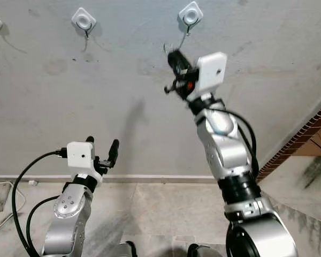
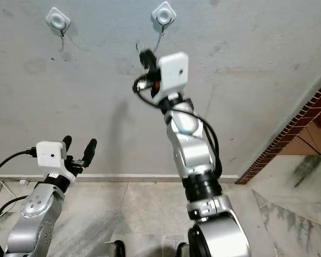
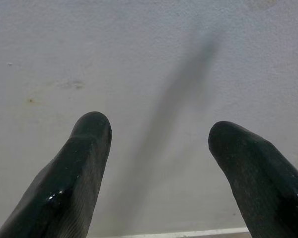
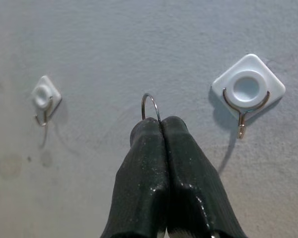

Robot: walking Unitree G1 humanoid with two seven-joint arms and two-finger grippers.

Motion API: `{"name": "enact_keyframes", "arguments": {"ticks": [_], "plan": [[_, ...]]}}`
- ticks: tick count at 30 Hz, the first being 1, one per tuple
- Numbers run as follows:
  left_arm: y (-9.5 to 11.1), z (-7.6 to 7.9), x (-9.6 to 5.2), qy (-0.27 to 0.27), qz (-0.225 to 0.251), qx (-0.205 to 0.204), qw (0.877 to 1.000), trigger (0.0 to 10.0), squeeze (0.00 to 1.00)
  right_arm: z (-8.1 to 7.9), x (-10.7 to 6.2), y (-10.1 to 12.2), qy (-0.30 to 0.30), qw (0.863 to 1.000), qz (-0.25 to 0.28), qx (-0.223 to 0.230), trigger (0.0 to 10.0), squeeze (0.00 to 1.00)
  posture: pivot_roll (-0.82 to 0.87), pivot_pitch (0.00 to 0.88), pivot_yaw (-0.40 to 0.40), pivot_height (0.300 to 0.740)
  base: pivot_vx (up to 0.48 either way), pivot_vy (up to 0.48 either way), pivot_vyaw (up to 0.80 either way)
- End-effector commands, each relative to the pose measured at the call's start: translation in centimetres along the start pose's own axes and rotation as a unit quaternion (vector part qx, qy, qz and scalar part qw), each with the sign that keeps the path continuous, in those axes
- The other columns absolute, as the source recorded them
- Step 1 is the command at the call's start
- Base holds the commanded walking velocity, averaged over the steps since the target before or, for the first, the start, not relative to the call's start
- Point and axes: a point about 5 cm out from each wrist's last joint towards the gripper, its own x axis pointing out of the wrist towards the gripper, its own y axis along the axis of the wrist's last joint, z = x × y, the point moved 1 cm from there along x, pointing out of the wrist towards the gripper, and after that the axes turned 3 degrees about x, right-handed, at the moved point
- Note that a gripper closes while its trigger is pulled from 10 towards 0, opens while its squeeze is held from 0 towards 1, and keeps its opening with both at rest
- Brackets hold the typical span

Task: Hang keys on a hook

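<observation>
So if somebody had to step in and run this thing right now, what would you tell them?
Right gripper: raised at the wall, shut on the key ring, whose loop sticks out above the fingertips.
Left gripper: low, open, holding nothing.
Nearest hook: white pad with a wire hook, just beside the ring, bare. A second hook sits further along the wall.
Done: ring gripped and lifted to hook height.
Left: slide the loop over the near hook, let go, pull back.

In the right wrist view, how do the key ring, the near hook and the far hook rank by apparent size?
1. Near hook, largest.
2. Far hook.
3. Key ring, only partly visible above the right gripper, so its rank is unsure.
</observation>
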Motion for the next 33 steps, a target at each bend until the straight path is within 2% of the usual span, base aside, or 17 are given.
{"name": "enact_keyframes", "arguments": {"ticks": [1,10,12,21,26,27,30,33], "plan": [[0.0,-0.6,-0.6,0.011,-0.006,0.001,1.000,10.0,0.00,0.4,0.3,0.2,-0.006,1.000,0.006,0.013,10.0,0.00,0.20,0.243,0.044,0.740,0.000,0.000,0.00],[0.1,-1.1,-1.2,0.023,-0.013,0.005,1.000,10.0,0.00,3.0,1.2,0.5,-0.058,0.998,0.018,0.033,10.0,0.00,0.22,0.234,0.046,0.740,0.000,0.000,0.00],[0.3,-1.1,-1.2,0.020,-0.013,0.006,1.000,10.0,0.00,3.7,1.0,0.1,-0.075,0.996,0.015,0.054,10.0,0.00,0.22,0.233,0.050,0.740,0.000,0.000,0.00],[0.8,-0.8,-0.9,0.007,-0.010,0.001,1.000,10.0,0.00,4.2,1.2,-0.6,-0.089,0.992,0.008,0.089,10.0,0.00,0.22,0.235,0.061,0.740,0.000,0.000,0.00],[3.0,1.4,-0.7,-0.066,0.029,-0.031,0.997,10.0,0.00,4.2,1.5,-0.4,-0.089,0.991,0.013,0.096,10.0,0.00,0.22,0.236,0.059,0.740,0.000,0.000,0.00],[3.0,1.4,-0.7,-0.066,0.029,-0.031,0.997,10.0,0.00,4.2,1.5,-0.4,-0.089,0.991,0.013,0.096,10.0,0.00,0.22,0.236,0.059,0.740,0.000,0.000,0.00],[4.7,3.1,-0.5,-0.116,0.053,-0.046,0.991,10.0,0.00,4.4,1.8,0.0,-0.088,0.991,0.020,0.096,10.0,0.00,0.22,0.239,0.056,0.740,0.000,0.000,0.00],[5.5,3.9,-0.5,-0.139,0.062,-0.048,0.987,10.0,0.00,4.6,2.0,0.2,-0.089,0.991,0.022,0.095,10.0,0.00,0.22,0.241,0.055,0.740,0.000,0.000,0.00]]}}
